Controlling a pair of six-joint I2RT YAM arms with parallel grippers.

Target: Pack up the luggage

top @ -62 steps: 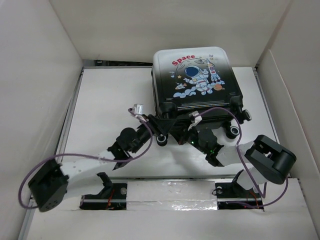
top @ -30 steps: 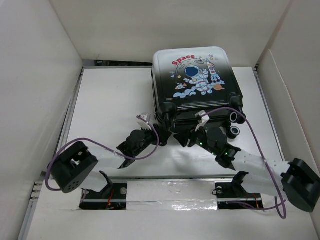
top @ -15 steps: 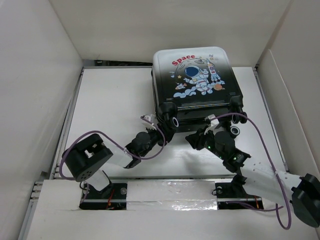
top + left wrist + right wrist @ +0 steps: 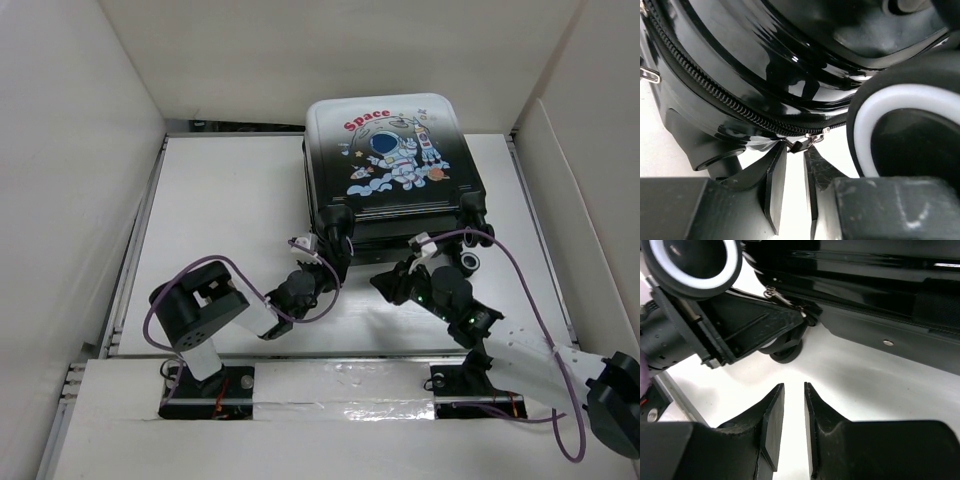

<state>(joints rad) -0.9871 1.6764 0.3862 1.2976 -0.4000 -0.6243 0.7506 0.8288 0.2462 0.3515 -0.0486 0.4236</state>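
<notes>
The luggage point(image 4: 390, 160) lies flat and closed at the back of the table, astronaut print and red "Space" text up, wheels toward me. My left gripper point(image 4: 322, 262) is at its near left corner. In the left wrist view the jaws point(image 4: 796, 147) stand nearly together, pinching the silver zipper pull point(image 4: 802, 145) at their tips, beside a white-rimmed wheel point(image 4: 905, 130). My right gripper point(image 4: 392, 283) hovers over bare table just in front of the luggage's near edge. In its wrist view point(image 4: 794, 386) it is slightly open and empty. That view also shows the left gripper's fingers point(image 4: 755, 327) at the zipper.
White walls enclose the table on the left, back and right. A suitcase wheel point(image 4: 468, 262) juts out near my right arm. Purple cables loop over both arms. Bare table lies left of the luggage point(image 4: 220, 200).
My left arm has folded back while its gripper came down at the luggage's near left corner. My right arm has swung outward and its gripper has backed off slightly.
</notes>
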